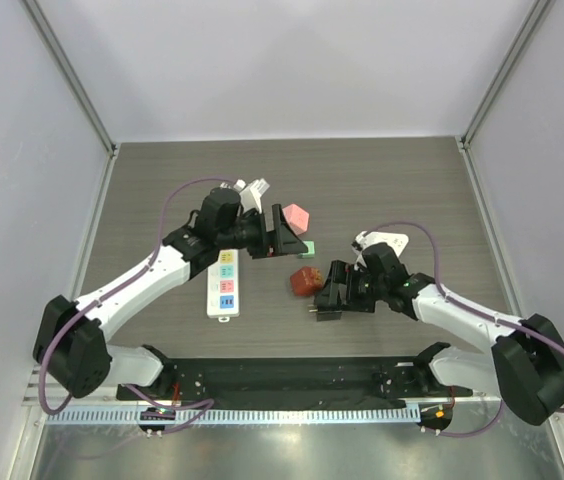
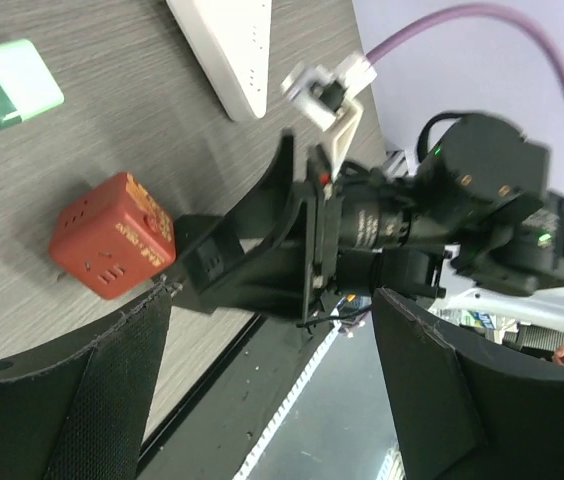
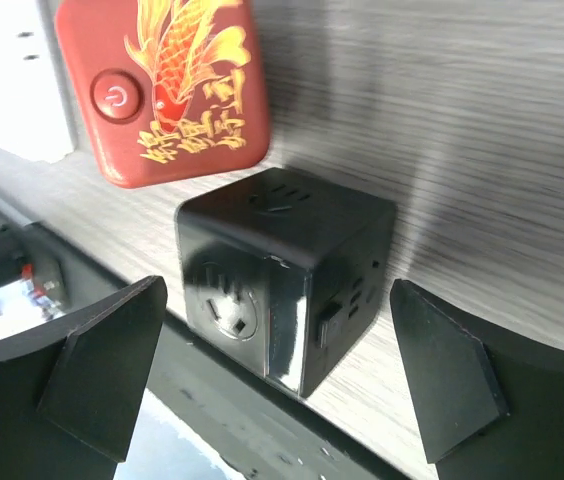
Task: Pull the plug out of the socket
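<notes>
Top external: fixed high behind the arm bases, looking down and forward over the whole table (image 1: 382,180), from far off. Left wrist: low and tilted, facing across the table toward the right arm (image 2: 462,200), fairly near. Right wrist: very close, looking steeply down on the black cube (image 3: 282,275). All three share the red cube (image 1: 305,282).

Soft, even overhead light washes the enclosure in the top view, casting only faint shadows on the grey wood-grain table (image 1: 382,180). In the right wrist view, a bright sheen spreads across the tabletop and reflections streak the glossy black cube socket (image 3: 282,270); the lower left corner blurs.
</notes>
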Tool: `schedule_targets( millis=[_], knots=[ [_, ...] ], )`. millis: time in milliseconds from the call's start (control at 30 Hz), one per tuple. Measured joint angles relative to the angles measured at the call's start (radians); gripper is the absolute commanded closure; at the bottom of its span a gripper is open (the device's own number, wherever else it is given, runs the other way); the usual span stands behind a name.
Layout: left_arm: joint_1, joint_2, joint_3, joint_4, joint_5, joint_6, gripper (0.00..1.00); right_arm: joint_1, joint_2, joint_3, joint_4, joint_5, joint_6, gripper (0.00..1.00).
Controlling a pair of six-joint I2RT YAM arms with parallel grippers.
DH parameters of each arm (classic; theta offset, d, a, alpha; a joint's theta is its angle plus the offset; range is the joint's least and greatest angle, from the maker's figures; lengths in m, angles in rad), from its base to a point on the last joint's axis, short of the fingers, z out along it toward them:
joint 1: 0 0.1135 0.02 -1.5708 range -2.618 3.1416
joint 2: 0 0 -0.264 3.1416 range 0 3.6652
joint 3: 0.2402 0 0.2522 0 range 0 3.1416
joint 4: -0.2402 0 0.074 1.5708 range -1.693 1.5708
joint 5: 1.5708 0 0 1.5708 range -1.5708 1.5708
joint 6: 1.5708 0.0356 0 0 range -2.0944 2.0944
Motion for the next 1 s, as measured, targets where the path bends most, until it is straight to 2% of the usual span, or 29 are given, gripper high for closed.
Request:
schedule_targets(
  millis=[200, 433, 633, 800, 1000],
  knots=[
    [0.0, -0.135, -0.076, -0.034, -0.042, 0.024, 0.18, -0.008, -0.08, 0.134, -0.208, 0.173, -0.061, 0.0],
    [0.003, -0.352, -0.264, -0.048, -0.118, 0.039, 0.15, -0.011, -0.21, 0.151, -0.299, 0.347, -0.043, 0.0],
    [0.005, -0.486, -0.471, -0.024, -0.151, -0.008, 0.14, -0.012, -0.301, 0.12, -0.314, 0.452, -0.018, 0.0],
    [0.005, -0.594, -0.563, -0.012, -0.171, -0.039, 0.12, -0.013, -0.381, 0.054, -0.281, 0.505, 0.029, 0.0],
    [0.005, -0.775, -0.724, 0.048, -0.198, -0.092, 0.1, -0.013, -0.438, -0.149, -0.119, 0.492, 0.153, 0.0]
  ],
)
